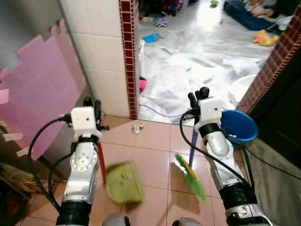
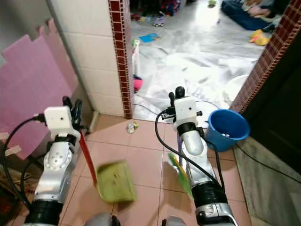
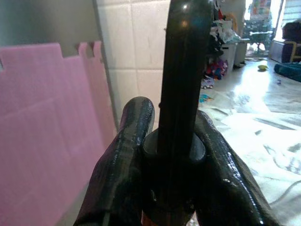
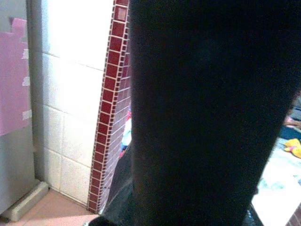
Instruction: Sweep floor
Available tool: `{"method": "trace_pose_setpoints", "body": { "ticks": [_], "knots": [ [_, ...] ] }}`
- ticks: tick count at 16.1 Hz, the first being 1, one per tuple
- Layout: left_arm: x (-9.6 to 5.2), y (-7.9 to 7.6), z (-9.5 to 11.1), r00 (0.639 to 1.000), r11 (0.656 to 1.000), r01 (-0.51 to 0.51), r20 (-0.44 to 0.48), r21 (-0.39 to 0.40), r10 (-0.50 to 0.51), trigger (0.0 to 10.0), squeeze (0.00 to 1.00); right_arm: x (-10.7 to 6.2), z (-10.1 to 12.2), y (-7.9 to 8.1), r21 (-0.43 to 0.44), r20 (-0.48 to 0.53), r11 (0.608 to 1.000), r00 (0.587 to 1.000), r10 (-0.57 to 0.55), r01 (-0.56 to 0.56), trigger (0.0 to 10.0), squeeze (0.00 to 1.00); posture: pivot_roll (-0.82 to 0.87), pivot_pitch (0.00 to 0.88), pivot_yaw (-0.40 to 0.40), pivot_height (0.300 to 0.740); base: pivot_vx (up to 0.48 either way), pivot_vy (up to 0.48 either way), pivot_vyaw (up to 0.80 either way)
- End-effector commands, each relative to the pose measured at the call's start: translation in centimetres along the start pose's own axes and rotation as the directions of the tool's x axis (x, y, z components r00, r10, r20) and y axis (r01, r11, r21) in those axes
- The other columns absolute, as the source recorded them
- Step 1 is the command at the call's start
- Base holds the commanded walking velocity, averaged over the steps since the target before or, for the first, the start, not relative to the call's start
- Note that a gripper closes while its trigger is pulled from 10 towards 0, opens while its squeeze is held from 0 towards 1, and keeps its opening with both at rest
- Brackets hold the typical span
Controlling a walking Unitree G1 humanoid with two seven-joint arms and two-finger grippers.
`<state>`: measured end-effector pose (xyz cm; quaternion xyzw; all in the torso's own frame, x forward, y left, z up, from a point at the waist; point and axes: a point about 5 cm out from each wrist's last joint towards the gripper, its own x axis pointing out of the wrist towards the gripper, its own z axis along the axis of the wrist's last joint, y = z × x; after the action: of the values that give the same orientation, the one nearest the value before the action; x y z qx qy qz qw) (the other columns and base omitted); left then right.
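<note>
Left tool (image 1: pixel 91 104) clamped on dustpan (image 1: pixel 123 182) handle, pan low over tiled floor (image 1: pixel 155 155). Crumpled litter (image 1: pixel 137 127) ahead near doorway. Right tool (image 1: pixel 198 98) gripping broom (image 1: pixel 192 175). Risk: litter flicked past pan toward blue bucket (image 1: pixel 241 126).

A green dustpan (image 1: pixel 124 182) on a red handle (image 1: pixel 101 162) hangs just above the pinkish tiled floor (image 1: pixel 150 150), its pan blurred and tilted forward. To its right, a green-bristled broom (image 1: pixel 192 179) on a blue-purple handle (image 1: pixel 194 143) slants down, bristles at the tiles. Ahead of both, near the red-tiled wall edge, lies a small crumpled scrap of litter (image 1: pixel 137 127).
</note>
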<state>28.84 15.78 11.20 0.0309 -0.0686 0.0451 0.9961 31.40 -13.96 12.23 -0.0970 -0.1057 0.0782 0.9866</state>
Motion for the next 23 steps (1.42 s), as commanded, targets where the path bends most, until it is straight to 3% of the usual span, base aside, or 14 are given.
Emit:
{"method": "trace_pose_setpoints", "body": {
  "ticks": [1,16,19,23],
  "knots": [
    [0.63,-0.40,1.66,0.996,1.000,0.015,0.086,-0.021,-0.013,10.0,0.00,0.96,1.92,-0.07,-0.036,0.085,0.999,0.996,0.016,-0.013,10.0,0.00,0.03,0.000,0.004,0.740,0.000,0.000,0.00],
    [0.65,-0.32,1.35,0.996,1.000,0.007,0.091,-0.030,-0.005,10.0,0.00,0.99,2.23,0.59,-0.050,0.113,0.997,0.991,0.072,-0.067,10.0,0.00,0.03,0.000,0.003,0.740,0.395,0.000,0.09],
    [0.52,-0.38,1.31,0.996,0.999,0.002,0.088,-0.034,0.001,10.0,0.00,0.80,2.22,0.80,-0.049,0.117,0.996,0.990,0.080,-0.075,10.0,0.00,0.03,0.000,0.006,0.740,0.444,0.000,0.75],
    [0.52,-0.47,1.16,0.997,0.999,-0.009,0.070,-0.052,0.013,10.0,0.00,0.72,2.14,0.70,-0.045,0.113,0.996,0.990,0.081,-0.076,10.0,0.00,0.03,0.000,0.004,0.740,0.388,0.165,0.00]
  ]
}}
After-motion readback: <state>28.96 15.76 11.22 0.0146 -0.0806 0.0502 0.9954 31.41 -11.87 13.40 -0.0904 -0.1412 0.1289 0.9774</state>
